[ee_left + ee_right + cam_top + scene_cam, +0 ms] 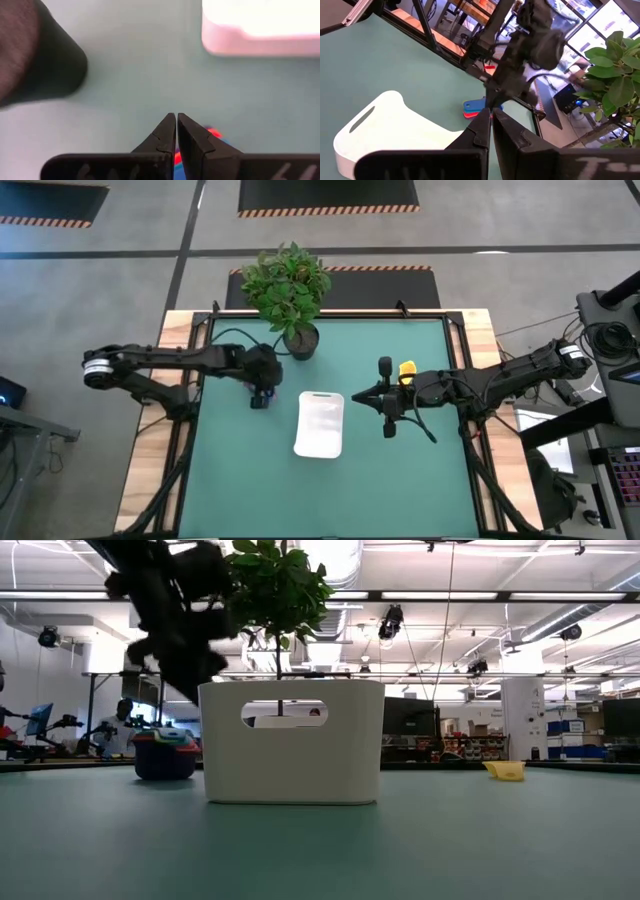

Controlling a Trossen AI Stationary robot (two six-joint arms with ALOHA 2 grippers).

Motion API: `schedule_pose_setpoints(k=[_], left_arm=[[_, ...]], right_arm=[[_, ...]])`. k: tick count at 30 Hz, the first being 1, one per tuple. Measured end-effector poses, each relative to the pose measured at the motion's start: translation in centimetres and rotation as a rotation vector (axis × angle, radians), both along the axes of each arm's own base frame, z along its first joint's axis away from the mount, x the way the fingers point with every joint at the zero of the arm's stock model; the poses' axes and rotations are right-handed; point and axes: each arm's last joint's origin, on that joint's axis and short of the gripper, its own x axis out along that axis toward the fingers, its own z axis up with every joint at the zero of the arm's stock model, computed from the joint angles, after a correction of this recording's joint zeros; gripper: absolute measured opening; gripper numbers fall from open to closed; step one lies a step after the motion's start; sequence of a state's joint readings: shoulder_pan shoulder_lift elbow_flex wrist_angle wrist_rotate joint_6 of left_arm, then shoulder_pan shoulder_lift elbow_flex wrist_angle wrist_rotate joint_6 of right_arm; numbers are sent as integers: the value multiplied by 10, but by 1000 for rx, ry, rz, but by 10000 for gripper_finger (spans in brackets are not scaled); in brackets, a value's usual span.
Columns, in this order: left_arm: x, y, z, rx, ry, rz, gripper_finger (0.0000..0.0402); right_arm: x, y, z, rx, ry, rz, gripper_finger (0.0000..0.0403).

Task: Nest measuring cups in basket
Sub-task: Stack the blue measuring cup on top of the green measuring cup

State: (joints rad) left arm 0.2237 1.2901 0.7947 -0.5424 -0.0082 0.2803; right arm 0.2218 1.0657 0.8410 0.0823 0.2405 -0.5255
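We see the basket lying near the middle of the table, its long axis running from the far edge toward the near one, and nothing shows inside it from above. The cups are split in two lots. A nested stack with a dark blue cup at the bottom and red and teal rims above it stands just to the left of the basket, and the left gripper hovers directly over it; in the left wrist view its jaws are pressed together, tips nearly touching, with red and blue plastic showing just beneath them. A lone yellow cup lies on the right half of the table, well apart from the basket, just behind the right arm's wrist. The right gripper hangs between that cup and the basket, its jaws also pressed together and holding nothing. We judge the stack to be the next thing to move: it sits below the left jaws, the basket lies just to their right, so the left arm is plainly nearer, and the jaws must spread first
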Motion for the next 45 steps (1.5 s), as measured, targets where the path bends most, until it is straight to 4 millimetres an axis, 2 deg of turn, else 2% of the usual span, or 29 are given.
schedule_pose_setpoints(k=[4, 7, 11, 16, 20, 28, 34, 40, 45], left_arm=[[-4, -5, 24, -9, -30, 7, 0], [-13, -16, 41, -35, -52, 13, 0], [-29, -41, 47, -103, -95, 17, 0], [-52, -68, 25, -149, -2, 67, 0], [-48, -82, 20, -85, -12, 29, 0], [-31, -86, -7, -32, 137, 49, 0], [-19, -84, -30, 112, 236, 117, 0], [-11, -83, -39, 190, 271, 132, 0], [-9, -84, -37, 190, 259, 135, 0]], right_arm=[[0, 0, 0, 18, 1, -4, 9], [0, 0, -1, 32, 10, -7, 9], [-1, 0, -2, 34, 24, -21, 9], [-1, -1, -2, 34, 23, -32, 9], [-1, -1, -2, 34, 23, -32, 9], [-1, -1, -2, 32, 23, -32, 9], [-1, -1, -2, 31, 23, -32, 9], [-1, -1, -2, 27, 24, -31, 9], [-1, -1, -2, 25, 24, -31, 9]])
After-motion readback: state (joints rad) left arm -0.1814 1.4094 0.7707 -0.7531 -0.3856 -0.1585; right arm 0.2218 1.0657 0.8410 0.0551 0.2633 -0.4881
